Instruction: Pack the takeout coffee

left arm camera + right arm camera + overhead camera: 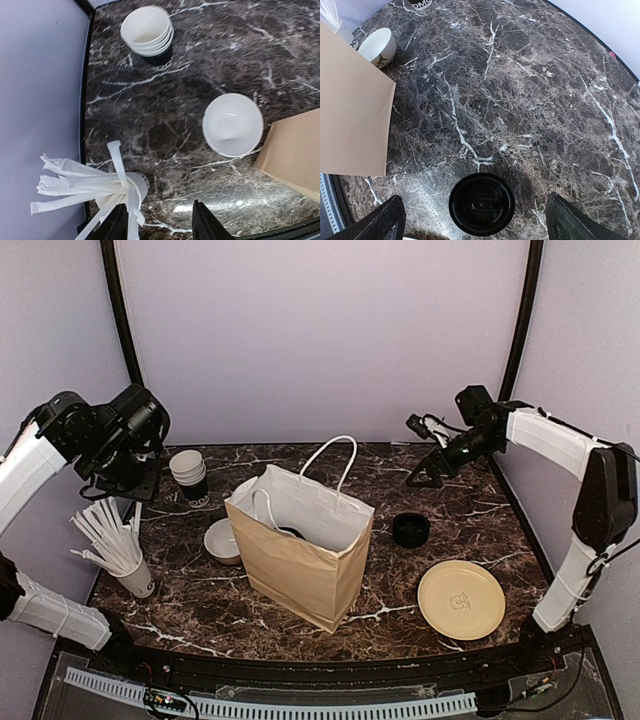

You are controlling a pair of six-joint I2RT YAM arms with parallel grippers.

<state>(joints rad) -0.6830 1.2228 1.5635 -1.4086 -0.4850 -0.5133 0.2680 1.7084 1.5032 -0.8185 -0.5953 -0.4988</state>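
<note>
Left gripper (159, 206): jaws part-open, empty, straws (85, 187) just below-left, bowl (232, 124) ahead-right. Right gripper (474, 196): jaws wide, empty, over lid stack (481, 212); cup stack (189, 475) lettering too small to read. Coffee: only a dark rim (290, 532) shows inside bag (300, 565), between the arms; brown veined marble table (200, 610), lilac walls (300, 340).

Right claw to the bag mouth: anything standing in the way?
Nothing solid visible. The right claw hangs open above the low lid stack, which sits apart from the paper bag. The bag gapes wide; only its far handle stands up at the rim.
</note>
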